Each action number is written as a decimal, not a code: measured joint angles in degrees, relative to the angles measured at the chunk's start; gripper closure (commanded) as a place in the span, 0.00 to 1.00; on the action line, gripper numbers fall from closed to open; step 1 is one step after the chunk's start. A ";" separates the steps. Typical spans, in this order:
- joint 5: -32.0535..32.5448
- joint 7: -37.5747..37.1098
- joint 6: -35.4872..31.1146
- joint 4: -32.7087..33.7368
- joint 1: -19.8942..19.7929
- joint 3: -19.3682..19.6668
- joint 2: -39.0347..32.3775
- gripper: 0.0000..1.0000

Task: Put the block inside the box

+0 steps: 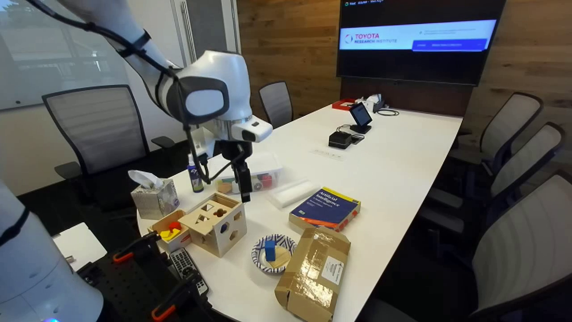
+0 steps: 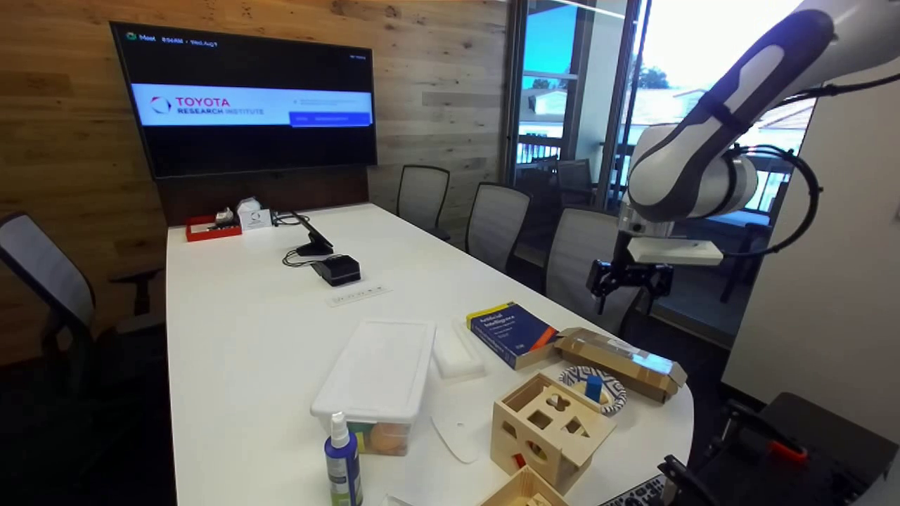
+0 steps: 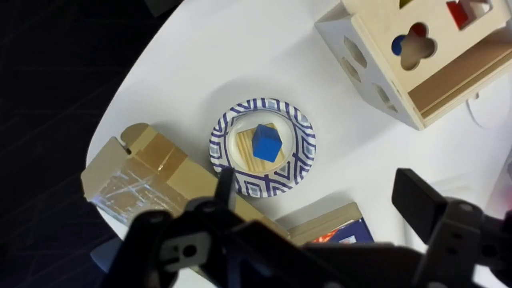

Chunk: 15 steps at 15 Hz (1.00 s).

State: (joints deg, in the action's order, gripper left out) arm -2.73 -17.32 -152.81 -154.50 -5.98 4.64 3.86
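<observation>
The blue block point(image 3: 267, 147) rests on a flat wooden piece point(image 3: 247, 149) inside a patterned paper bowl point(image 3: 303, 130). Both exterior views show the same block point(image 1: 270, 251) there. The box point(image 1: 232, 226) is a pale wood cube with shaped holes, standing beside the bowl; its top panel point(image 2: 562, 422) is slid partly off, leaving a gap along one side. Through its holes in the wrist view, red and blue pieces show inside the box point(image 3: 444, 52). My gripper point(image 2: 624, 301) hangs above the table, apart from block and box. Its fingers stand wide with nothing between them point(image 3: 418, 200).
A cardboard package point(image 1: 315, 273) lies against the bowl's side, with a thick blue book point(image 1: 328, 208) behind. Near the box are a small wooden tray point(image 1: 172, 230) of shapes, a remote point(image 1: 188, 269), a tissue box point(image 1: 156, 197), a spray bottle point(image 2: 343, 464) and a lidded plastic bin point(image 2: 380, 369).
</observation>
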 measured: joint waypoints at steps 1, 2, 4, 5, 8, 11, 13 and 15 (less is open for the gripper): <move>-3.13 0.19 -3.78 0.07 -0.12 0.41 -3.07 0.00; -6.24 0.35 -6.75 0.54 -0.12 0.53 -6.27 0.00; -12.42 1.41 -10.16 2.59 -0.10 0.09 -12.24 0.00; -15.13 1.99 -10.74 4.14 -0.20 -0.42 -15.08 0.00; -19.23 2.45 -10.81 10.00 -0.60 -1.58 -23.51 0.00; -19.88 2.43 -10.81 15.52 -2.03 -2.30 -31.03 0.00; -20.16 2.44 -10.80 18.35 -3.69 -3.01 -34.93 0.00; -20.73 2.51 -10.79 20.35 -5.75 -4.15 -37.85 0.00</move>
State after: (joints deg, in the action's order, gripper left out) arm -23.46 -14.82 -163.60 -134.15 -11.73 0.49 -33.99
